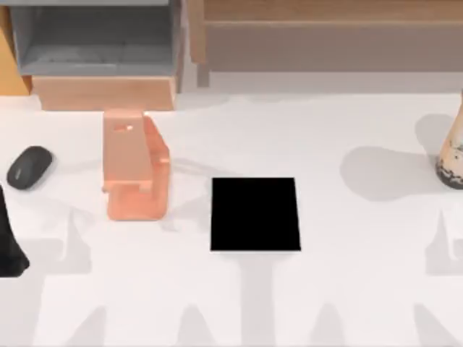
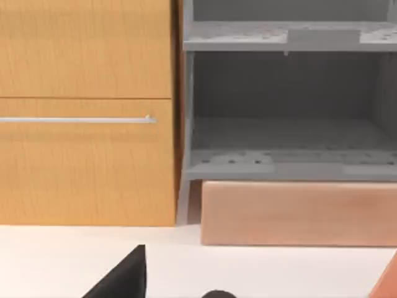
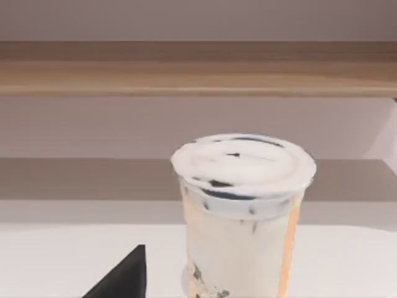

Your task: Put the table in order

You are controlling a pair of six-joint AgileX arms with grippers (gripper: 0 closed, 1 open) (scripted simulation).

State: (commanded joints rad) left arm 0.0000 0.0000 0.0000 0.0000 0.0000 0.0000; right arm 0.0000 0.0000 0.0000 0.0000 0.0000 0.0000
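Observation:
The white table (image 1: 347, 289) carries a black computer mouse (image 1: 29, 168) near its left edge. To the right of the mouse lies a translucent salmon-pink stand (image 1: 134, 166). A black square pad (image 1: 255, 215) lies flat in the middle. A cup of bubble tea (image 1: 452, 155) stands upright at the right edge, and the right wrist view faces the cup (image 3: 242, 211) from close by. My left gripper (image 1: 11, 242) is a dark shape at the left edge, just in front of the mouse. A black part of each gripper shows low in the wrist views (image 2: 124, 278) (image 3: 124, 278).
A grey open shelf unit (image 1: 98, 36) with a wooden base (image 1: 105, 92) stands at the back left, beside a wooden drawer front (image 2: 87, 112). A long wooden shelf (image 1: 325, 36) runs along the back right. Bare tabletop lies in front of the pad.

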